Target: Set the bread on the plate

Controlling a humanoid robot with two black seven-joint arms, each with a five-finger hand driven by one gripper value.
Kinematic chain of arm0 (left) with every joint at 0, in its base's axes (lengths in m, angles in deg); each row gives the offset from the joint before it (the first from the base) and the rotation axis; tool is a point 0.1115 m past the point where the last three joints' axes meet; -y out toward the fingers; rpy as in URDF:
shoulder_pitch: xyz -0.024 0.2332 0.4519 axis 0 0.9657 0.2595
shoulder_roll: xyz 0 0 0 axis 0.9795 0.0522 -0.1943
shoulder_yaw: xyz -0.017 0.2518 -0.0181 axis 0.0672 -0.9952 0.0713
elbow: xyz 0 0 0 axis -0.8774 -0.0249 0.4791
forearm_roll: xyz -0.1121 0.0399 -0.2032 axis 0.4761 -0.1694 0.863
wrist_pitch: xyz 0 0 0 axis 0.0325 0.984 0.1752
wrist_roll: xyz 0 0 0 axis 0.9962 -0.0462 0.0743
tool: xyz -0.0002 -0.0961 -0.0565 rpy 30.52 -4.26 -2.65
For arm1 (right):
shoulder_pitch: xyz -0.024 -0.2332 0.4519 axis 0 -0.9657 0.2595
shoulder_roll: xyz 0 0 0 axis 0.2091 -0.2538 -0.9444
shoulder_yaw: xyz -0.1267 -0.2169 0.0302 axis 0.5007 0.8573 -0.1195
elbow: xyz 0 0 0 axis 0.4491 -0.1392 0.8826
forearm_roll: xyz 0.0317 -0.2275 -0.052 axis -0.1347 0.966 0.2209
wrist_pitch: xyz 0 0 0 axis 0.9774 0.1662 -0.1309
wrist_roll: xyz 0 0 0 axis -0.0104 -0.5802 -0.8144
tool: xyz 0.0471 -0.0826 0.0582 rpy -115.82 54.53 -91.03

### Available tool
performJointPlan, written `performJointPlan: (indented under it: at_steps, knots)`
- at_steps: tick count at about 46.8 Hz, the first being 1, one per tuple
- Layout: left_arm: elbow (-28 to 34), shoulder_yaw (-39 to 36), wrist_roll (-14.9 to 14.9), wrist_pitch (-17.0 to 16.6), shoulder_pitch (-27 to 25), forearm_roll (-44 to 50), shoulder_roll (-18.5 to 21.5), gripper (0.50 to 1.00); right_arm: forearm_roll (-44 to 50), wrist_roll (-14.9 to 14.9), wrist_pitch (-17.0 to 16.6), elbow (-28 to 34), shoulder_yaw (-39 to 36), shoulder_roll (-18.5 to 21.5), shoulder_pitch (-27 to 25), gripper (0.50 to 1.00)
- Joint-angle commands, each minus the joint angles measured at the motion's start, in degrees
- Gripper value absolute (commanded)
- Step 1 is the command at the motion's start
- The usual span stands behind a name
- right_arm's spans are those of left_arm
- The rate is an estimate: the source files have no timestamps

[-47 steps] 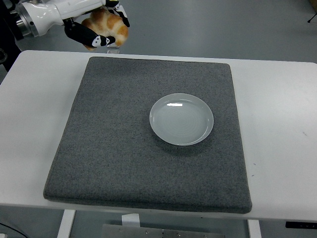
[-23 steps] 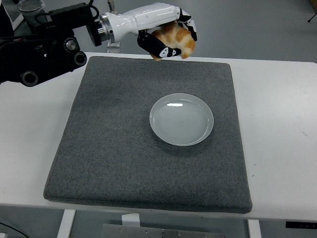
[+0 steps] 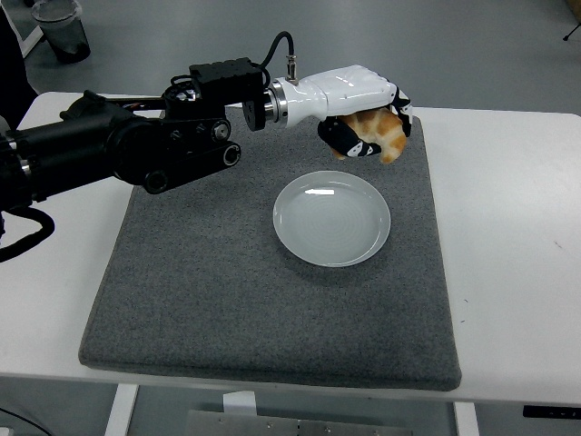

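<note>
So I'm in the carry step right now, bread (image 3: pixel 379 133) in my left hand (image 3: pixel 363 113), held up in the air just past the far rim of the plate (image 3: pixel 332 218). The plate sits empty on the grey mat (image 3: pixel 227 282). My fingers (image 3: pixel 349 145) are curled tight around the bread from above and below, so it's a proper grasp, nothing loose. Next move, I reckon: bring the hand a bit toward me so it's over the plate's middle, lower it until the bread is nearly touching, then let the fingers go. My right arm isn't in the shot at all.
</note>
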Motion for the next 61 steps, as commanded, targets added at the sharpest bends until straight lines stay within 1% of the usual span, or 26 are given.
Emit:
performJointPlan:
  at_steps: [1, 3, 8, 15, 22, 39, 45, 61]
  knots:
    - [-1.1, -0.08, 0.0, -0.9, 1.24, -1.14, -1.61, 0.5, -0.09, -0.02, 0.05, -0.01, 0.0, 0.0, -0.03, 0.93]
    - [-1.46, -0.09, 0.0, -1.52, 2.12, -1.84, -2.4, 0.5, -0.09, -0.02, 0.05, -0.01, 0.0, 0.0, -0.03, 0.932]
    - [-1.9, -0.09, 0.0, -1.79, 5.02, -4.12, -3.46, 0.5, -0.01, 0.07, 0.13, 0.08, 0.0, 0.0, -0.02, 0.93]
    - [-1.9, -0.09, 0.0, -3.1, 9.06, -6.76, -3.55, 0.5, -0.09, -0.02, 0.13, 0.08, 0.0, 0.0, -0.02, 0.932]
    - [-1.9, -0.08, -0.09, -3.89, 11.43, -7.64, -3.37, 0.5, -0.09, -0.02, 0.13, 0.08, -0.09, 0.0, 0.06, 0.93]
    - [-3.48, -0.09, -0.18, -4.77, 14.86, -7.73, -3.02, 0.5, -0.09, -0.02, 0.13, 0.08, -0.09, 0.0, 0.06, 0.93]
    - [-3.92, -0.09, -0.18, -5.56, 15.48, -7.64, -3.02, 0.5, -0.09, -0.02, 0.13, 0.08, -0.09, 0.0, 0.06, 0.93]
    - [-3.92, 0.27, -0.18, -6.0, 16.18, -6.5, -2.84, 0.5, -0.09, -0.02, 0.13, 0.08, -0.09, 0.0, 0.06, 0.93]
